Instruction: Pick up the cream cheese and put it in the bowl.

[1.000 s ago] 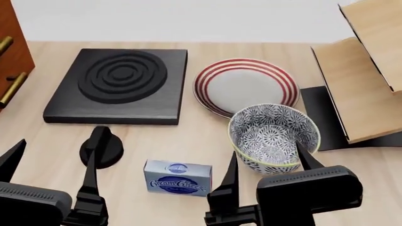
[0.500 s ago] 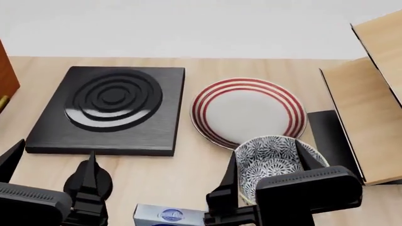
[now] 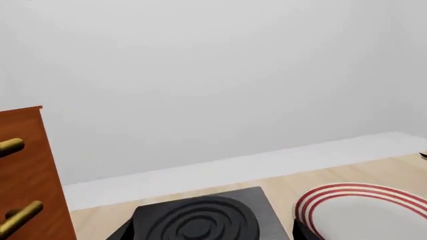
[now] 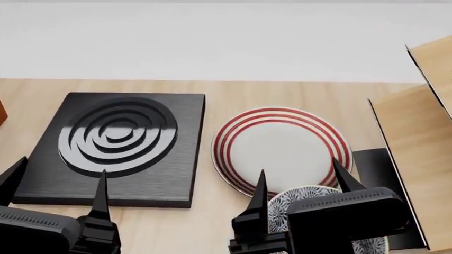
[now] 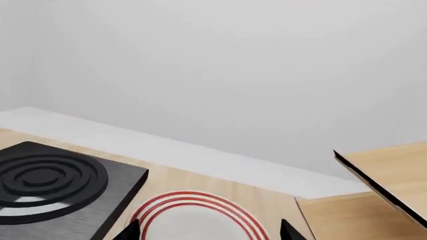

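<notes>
Judging by both grippers, left [image 4: 55, 185] and right [image 4: 300, 182], with fingers spread and empty, nothing was done: the cream cheese lay out of view, the bowl [image 4: 279, 199] sat beside the plate [image 4: 282, 148].

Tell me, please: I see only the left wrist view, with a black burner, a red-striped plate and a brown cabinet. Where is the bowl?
Observer: In the head view, the bowl stands just nearer to the robot than the plate, mostly hidden behind the right gripper.
Operator: Is the cream cheese visible anywhere?
Observer: No, none of the three views shows it now.
Operator: Are the grippers holding something?
Observer: No. The head view shows the left gripper and the right gripper both open and empty.
</notes>
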